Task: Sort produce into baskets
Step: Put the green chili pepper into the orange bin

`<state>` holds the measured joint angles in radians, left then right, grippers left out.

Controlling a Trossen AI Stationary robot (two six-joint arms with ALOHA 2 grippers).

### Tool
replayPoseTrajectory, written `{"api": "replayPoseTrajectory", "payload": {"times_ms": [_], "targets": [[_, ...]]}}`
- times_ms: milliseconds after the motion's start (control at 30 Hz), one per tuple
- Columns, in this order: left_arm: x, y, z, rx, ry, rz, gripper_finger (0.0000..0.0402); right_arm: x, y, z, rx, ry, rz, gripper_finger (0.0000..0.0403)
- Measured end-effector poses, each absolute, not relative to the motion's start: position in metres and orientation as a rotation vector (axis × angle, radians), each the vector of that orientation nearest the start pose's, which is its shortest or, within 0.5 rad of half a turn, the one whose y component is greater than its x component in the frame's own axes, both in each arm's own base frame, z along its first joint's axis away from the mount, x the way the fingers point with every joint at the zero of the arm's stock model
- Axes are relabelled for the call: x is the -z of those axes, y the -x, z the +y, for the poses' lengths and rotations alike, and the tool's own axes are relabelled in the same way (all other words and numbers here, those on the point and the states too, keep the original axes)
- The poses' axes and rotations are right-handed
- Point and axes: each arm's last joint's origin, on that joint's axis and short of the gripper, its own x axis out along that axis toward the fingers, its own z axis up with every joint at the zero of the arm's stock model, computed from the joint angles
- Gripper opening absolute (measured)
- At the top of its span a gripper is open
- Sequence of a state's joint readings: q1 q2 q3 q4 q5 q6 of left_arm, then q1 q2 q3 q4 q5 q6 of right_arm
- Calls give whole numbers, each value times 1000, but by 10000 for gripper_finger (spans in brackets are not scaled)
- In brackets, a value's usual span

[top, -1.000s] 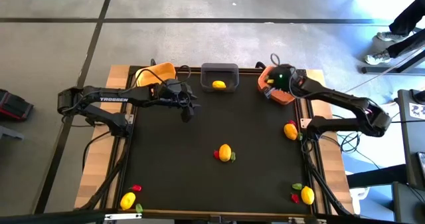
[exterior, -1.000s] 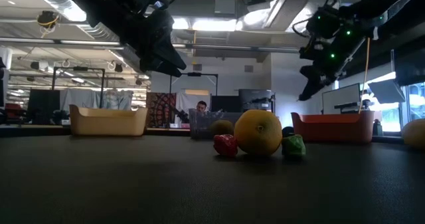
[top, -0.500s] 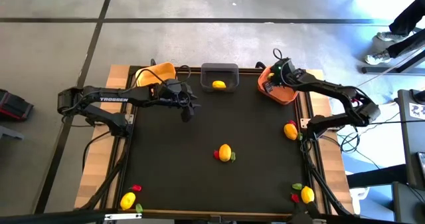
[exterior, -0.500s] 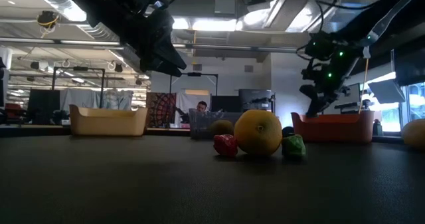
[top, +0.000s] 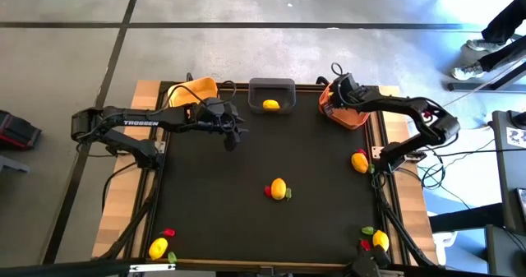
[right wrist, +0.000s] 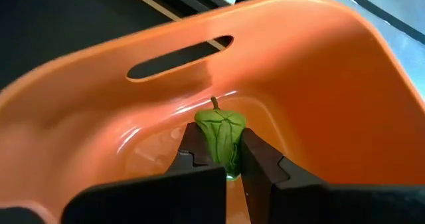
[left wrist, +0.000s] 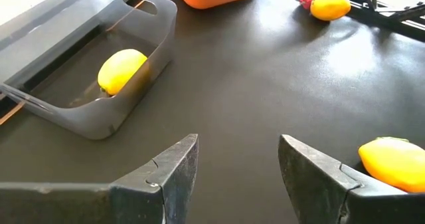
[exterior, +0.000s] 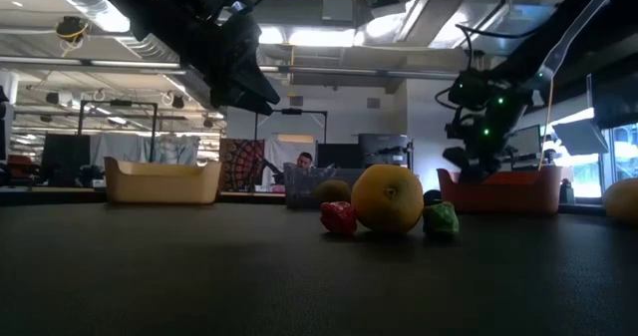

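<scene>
Baskets stand in a row along the far edge of the dark table (top: 246, 186): the yellow-orange basket (top: 195, 90) at the left, the dark grey basket (top: 272, 90) in the middle, the orange basket (top: 345, 111) at the right. Taking the dark grey basket as landmark, one lemon (top: 270, 104) lies inside it.

The right gripper (right wrist: 222, 159) is over the orange basket, to the right of the grey one, with its fingers (right wrist: 260, 159) pinched tight on a green piece (right wrist: 221, 135); the piece sits between the fingertips, stem up, inside the orange walls just above the basket floor.

The left gripper (left wrist: 238, 159) hangs above the table just to the left of and nearer than the grey basket, its fingers about half spread with nothing between them.

Straight out from the grey basket toward the near edge, at mid-table, a second lemon (top: 279, 188) lies with a red piece (exterior: 338, 217) and a green one (exterior: 441, 219) touching its sides. Further lemons lie near the table's right edge (top: 359, 161), at the near right corner (top: 380, 241) and at the near left corner (top: 158, 247), each with small pieces beside it.
</scene>
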<state>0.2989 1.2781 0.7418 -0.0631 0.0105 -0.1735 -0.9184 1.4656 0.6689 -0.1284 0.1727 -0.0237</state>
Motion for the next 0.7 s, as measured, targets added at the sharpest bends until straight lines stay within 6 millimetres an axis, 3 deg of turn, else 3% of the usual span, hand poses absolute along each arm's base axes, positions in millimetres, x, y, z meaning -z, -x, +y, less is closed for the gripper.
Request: {"api": "replayPoseTrajectory", "payload": {"times_ms": [700], "targets": [[-228,-253,78,-331,259,569,203,-145,-158,-216,1004,-332,956,14]]}}
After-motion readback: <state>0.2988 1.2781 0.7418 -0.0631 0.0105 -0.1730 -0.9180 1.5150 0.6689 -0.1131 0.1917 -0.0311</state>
